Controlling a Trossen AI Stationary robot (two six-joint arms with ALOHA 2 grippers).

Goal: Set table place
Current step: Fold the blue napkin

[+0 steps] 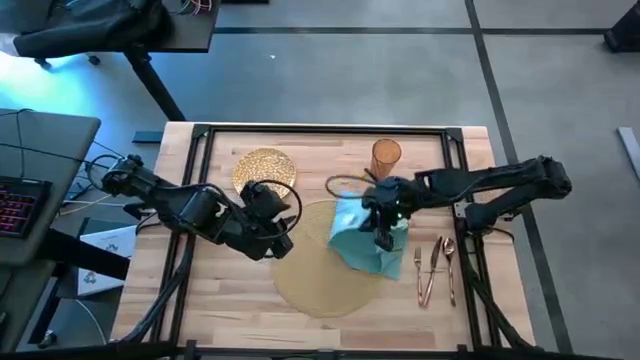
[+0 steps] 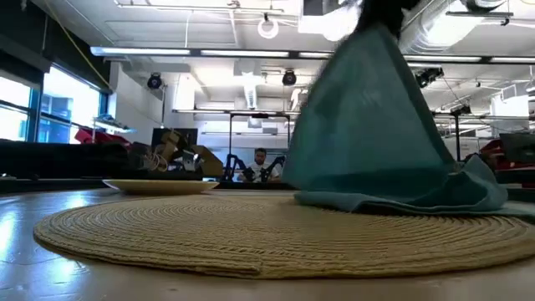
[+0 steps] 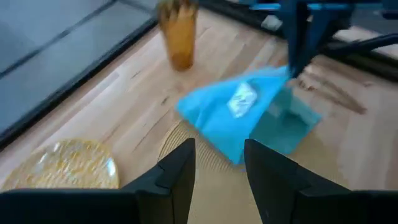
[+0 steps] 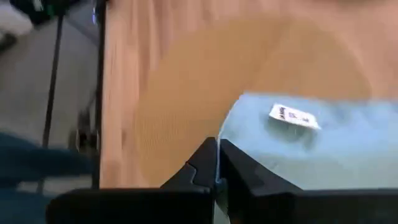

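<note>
Room, high view: a wooden table (image 1: 230, 300) with a black rail frame stands on a grey floor; a desk with a keyboard (image 1: 20, 205) lies at 9 o'clock.
Place mat, high view: the round woven placemat (image 1: 320, 285) sits near table centre, bare at its middle, probably kept free for the plate.
Plate, high view: the gold speckled plate (image 1: 262, 168) lies off the mat at 11 o'clock.
Tumbler, high view: the amber tumbler (image 1: 386, 156) stands at 1 o'clock.
Cutlery, high view: the fork (image 1: 418, 262), knife (image 1: 431, 270) and spoon (image 1: 449, 262) lie side by side at 3 o'clock of the mat.
Right claw, high view: the right gripper (image 1: 384, 238) pinches the teal napkin (image 1: 372, 245) over the mat's 2 o'clock edge.
Napkin, low view: peak lifted, hem resting on the mat, so it hangs as a tent.
Left claw, left wrist view: the left gripper (image 3: 219, 163), spread and empty, waits at the mat's 9 o'clock edge.
Right claw, right wrist view: jaws pressed together on the cloth; a white label (image 4: 295, 116) shows.
</note>
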